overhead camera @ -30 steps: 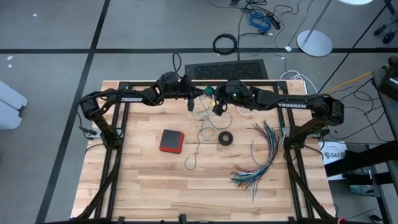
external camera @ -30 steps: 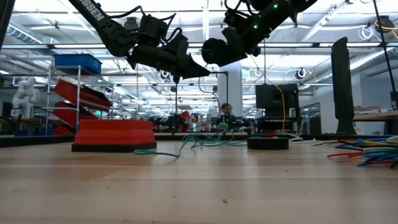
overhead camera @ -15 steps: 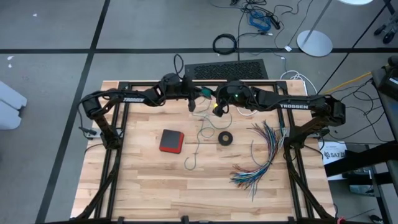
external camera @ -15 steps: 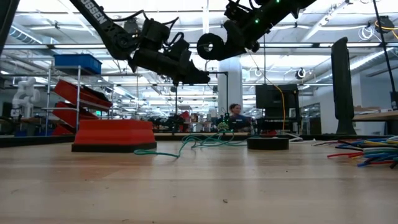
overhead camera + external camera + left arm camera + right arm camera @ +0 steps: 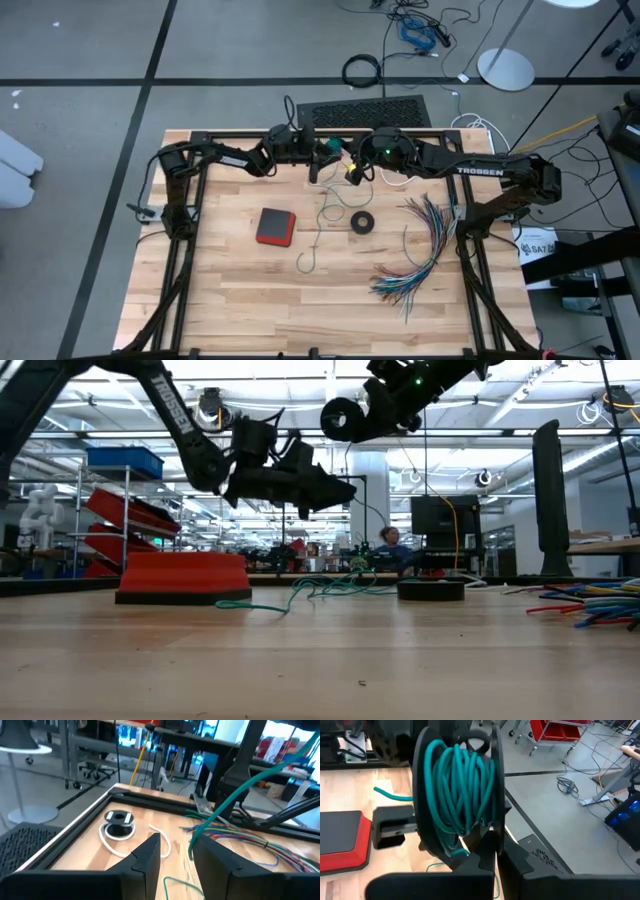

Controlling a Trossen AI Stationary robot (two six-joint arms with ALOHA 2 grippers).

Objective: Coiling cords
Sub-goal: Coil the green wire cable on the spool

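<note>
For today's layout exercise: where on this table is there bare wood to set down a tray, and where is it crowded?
Free: the wide near strip of the table, in front of the red box and left of the coloured wires; also the left side beside that box. Crowded: the far middle, with both arms, green cord and black ring.

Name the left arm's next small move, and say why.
Probably slide the left gripper down the thin teal-green cord and close on it. The cord passes loose between its open jaws, slack lies on the wooden table, and the right gripper holds the partly wound black spool.
</note>
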